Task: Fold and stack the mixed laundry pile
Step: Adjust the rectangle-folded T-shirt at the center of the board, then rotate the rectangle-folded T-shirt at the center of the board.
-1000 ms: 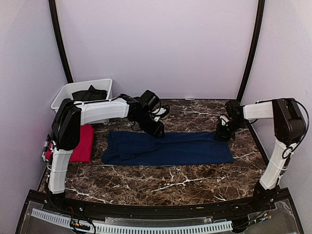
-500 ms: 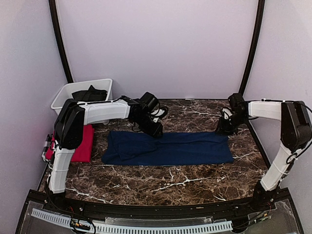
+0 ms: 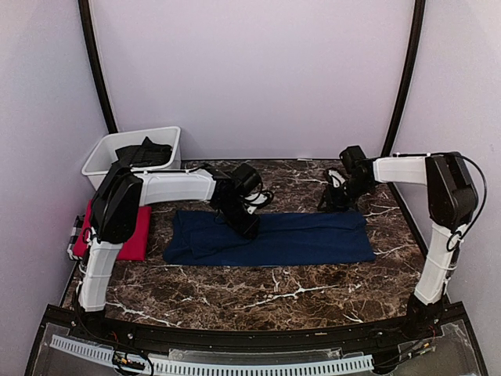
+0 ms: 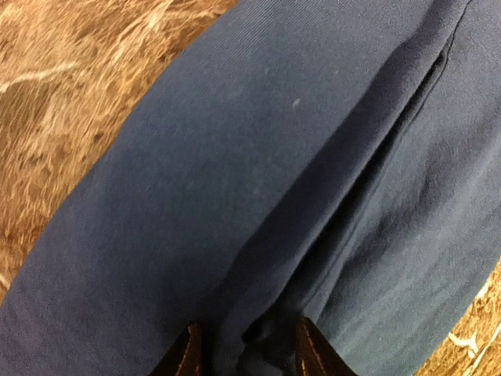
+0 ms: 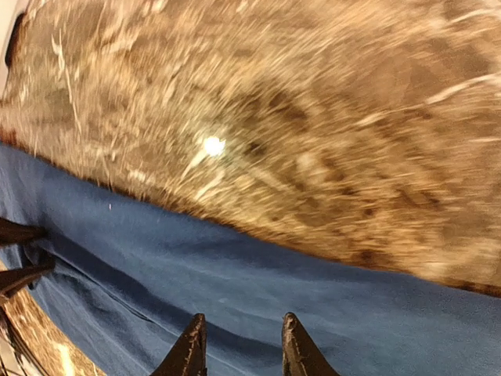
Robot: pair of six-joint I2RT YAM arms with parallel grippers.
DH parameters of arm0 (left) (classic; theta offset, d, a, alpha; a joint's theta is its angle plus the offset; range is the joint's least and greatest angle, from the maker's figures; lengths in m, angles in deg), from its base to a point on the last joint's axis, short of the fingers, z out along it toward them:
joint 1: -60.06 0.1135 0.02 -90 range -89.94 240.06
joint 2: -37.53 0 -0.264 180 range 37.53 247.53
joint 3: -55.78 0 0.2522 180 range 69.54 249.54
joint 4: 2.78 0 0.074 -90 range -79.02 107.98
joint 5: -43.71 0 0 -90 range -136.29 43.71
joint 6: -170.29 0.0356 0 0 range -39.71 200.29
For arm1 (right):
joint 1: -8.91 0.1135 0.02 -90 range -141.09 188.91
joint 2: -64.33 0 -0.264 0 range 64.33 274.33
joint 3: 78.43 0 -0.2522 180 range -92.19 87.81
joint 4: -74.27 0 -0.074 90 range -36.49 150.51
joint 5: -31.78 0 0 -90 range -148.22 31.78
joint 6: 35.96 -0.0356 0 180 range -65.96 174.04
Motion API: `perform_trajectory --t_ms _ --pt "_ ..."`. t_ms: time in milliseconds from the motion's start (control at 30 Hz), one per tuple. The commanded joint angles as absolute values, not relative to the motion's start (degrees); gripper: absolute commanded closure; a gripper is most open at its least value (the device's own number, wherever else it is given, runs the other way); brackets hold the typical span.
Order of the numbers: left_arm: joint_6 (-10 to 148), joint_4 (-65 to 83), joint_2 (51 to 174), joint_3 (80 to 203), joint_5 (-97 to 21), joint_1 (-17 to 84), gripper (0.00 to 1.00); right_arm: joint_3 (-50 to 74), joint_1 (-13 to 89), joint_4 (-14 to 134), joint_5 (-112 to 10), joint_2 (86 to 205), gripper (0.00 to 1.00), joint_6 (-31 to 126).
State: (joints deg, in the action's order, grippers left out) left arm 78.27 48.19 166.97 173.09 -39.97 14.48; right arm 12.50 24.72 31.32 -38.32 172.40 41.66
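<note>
Two hands are at the navy blue T-shirt (image 3: 274,239) lying across the table (image 3: 274,301): we see the left hand (image 4: 246,350) pinching its 11 o'clock fold, the right hand (image 5: 241,346) hovering by its 1 o'clock edge.

The near half of the bench (image 3: 258,294) lies bare, open to reach from either side. The navy blue T-shirt (image 3: 313,239) stretches flat across the middle. The left arm (image 3: 172,186) bars the far left, above the red T-shirt (image 3: 135,235) and before the white bin (image 3: 98,153). The right arm (image 3: 403,168) spans the far right, with bare marble between the arms.
</note>
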Motion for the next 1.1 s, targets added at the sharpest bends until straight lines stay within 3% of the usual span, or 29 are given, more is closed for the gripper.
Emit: perform_trajectory --t_ms 0,167,433,600,867,1067 --pt "72.15 45.88 152.86 168.36 -41.77 15.53 0.58 11.85 27.36 32.37 -36.42 174.75 0.70 43.39" --pt "59.58 41.67 143.92 158.52 -41.45 16.99 0.57 13.80 28.30 32.37 -37.27 175.52 0.73 44.48" --pt "50.27 41.50 144.17 145.50 -43.11 17.10 0.61 21.03 28.40 32.99 -39.93 172.49 0.76 40.79" --pt "48.13 41.44 147.44 144.96 -45.57 19.26 0.65 25.30 28.39 32.13 -40.07 168.98 0.76 38.37" --pt "56.60 42.68 160.66 159.12 -45.28 23.18 0.68 38.17 30.02 35.62 -33.53 159.19 0.76 32.56" --pt "64.87 47.04 174.66 183.43 -43.49 25.72 0.65 49.07 44.56 45.56 -27.73 150.07 0.73 19.56"
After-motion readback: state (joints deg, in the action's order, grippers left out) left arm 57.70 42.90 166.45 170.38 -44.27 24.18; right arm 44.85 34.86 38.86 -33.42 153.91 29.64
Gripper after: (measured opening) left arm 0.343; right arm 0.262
